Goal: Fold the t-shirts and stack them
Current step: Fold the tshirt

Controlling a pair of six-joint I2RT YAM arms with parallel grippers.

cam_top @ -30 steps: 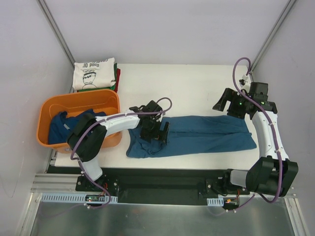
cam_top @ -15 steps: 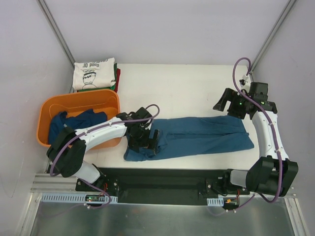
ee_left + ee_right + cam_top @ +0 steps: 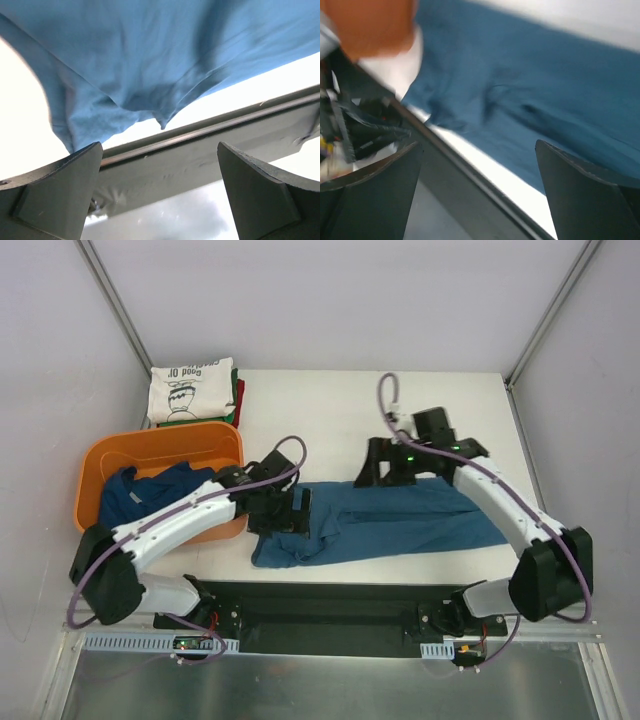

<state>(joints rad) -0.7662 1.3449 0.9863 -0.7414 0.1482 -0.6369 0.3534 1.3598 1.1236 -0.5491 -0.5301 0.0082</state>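
Note:
A dark blue t-shirt (image 3: 400, 520) lies folded into a long strip across the near part of the white table, and it also shows in the left wrist view (image 3: 150, 55) and the right wrist view (image 3: 540, 85). My left gripper (image 3: 298, 513) is open and empty above the shirt's left end. My right gripper (image 3: 372, 466) is open and empty well above the shirt's far edge, near its middle. A second dark blue shirt (image 3: 135, 492) lies crumpled in the tub. A folded cream shirt (image 3: 190, 388) tops the stack at the far left, with green and red shirts (image 3: 238, 400) under it.
The orange plastic tub (image 3: 150, 452) stands at the table's left edge, beside my left arm. The table's near edge and a black base rail (image 3: 330, 605) run just below the shirt. Grey walls close in the back and both sides.
My right arm has swung from the far right to over the shirt's middle. My left gripper has drawn back left and up.

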